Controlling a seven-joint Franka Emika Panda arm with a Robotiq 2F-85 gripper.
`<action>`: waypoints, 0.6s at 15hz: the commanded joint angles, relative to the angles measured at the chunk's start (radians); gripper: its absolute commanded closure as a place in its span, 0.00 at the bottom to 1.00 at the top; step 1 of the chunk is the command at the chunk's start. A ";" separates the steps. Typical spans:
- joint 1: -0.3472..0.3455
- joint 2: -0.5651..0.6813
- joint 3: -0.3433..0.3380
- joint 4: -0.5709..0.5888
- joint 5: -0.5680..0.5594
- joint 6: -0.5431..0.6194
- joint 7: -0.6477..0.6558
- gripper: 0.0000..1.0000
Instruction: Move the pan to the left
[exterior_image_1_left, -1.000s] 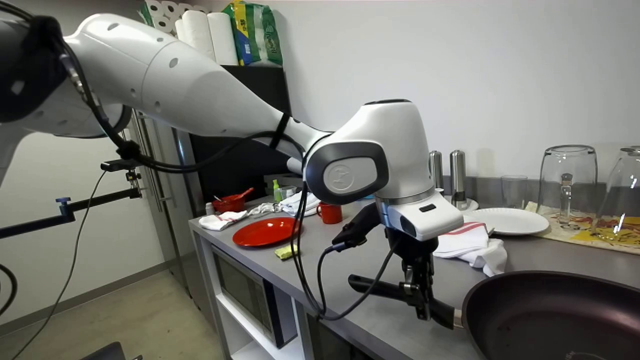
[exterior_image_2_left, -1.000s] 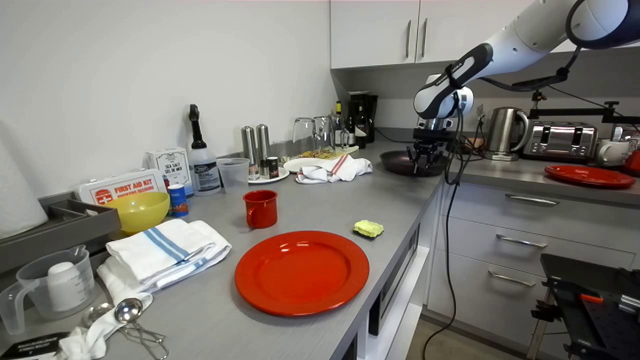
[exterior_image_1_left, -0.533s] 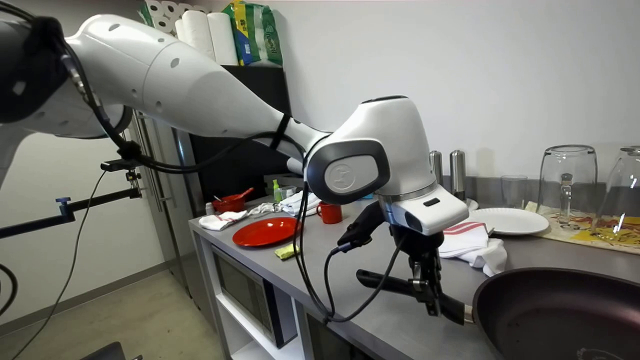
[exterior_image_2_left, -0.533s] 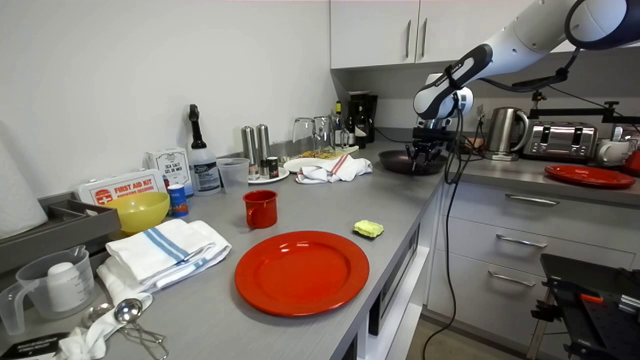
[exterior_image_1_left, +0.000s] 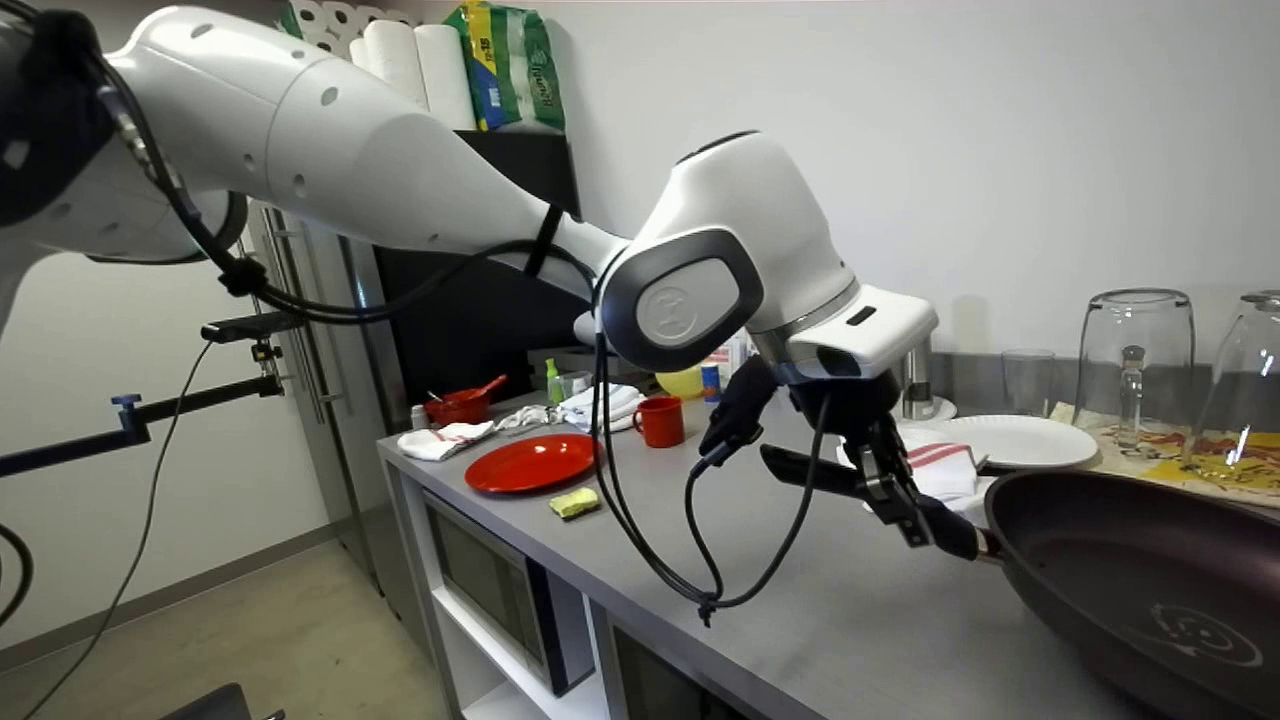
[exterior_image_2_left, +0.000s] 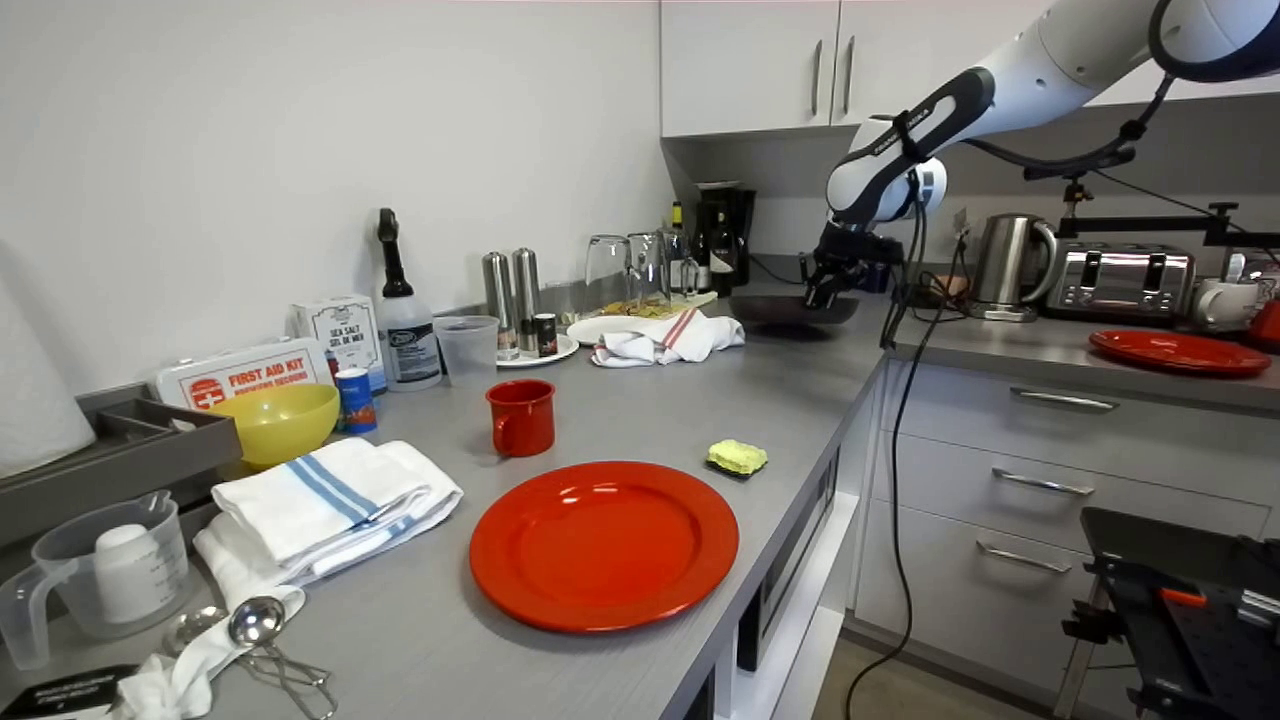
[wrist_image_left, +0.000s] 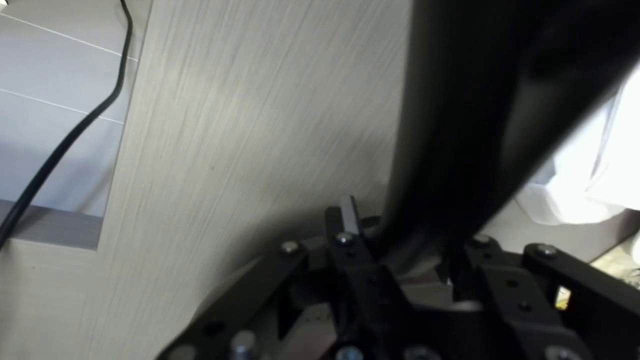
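One pan (exterior_image_1_left: 1130, 570), tilted, is well apart from the one red mug (exterior_image_2_left: 522, 422), beyond it and to its right in an exterior view. Two red plates (exterior_image_2_left: 604, 548) show there, one near the red mug and one well to its right; two mills (exterior_image_2_left: 498, 300) stand behind it and one sponge (exterior_image_2_left: 737, 456) lies to its right. The one gripper (exterior_image_1_left: 912, 520) is closed about the pan's handle (exterior_image_1_left: 950, 528), its jaws parted by only the handle's thickness.

In an exterior view, the right edge cuts off the frying pan (exterior_image_1_left: 1140, 575) at four o'clock; the gripper (exterior_image_1_left: 905, 512) hides part of its handle (exterior_image_1_left: 952, 530) from me. At two o'clock in the wrist view, the handle is blurred.
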 joint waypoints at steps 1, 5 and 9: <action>0.022 -0.080 -0.005 -0.056 -0.018 0.071 -0.044 0.89; 0.030 -0.116 -0.003 -0.082 -0.020 0.113 -0.064 0.90; 0.042 -0.153 0.001 -0.122 -0.019 0.133 -0.085 0.90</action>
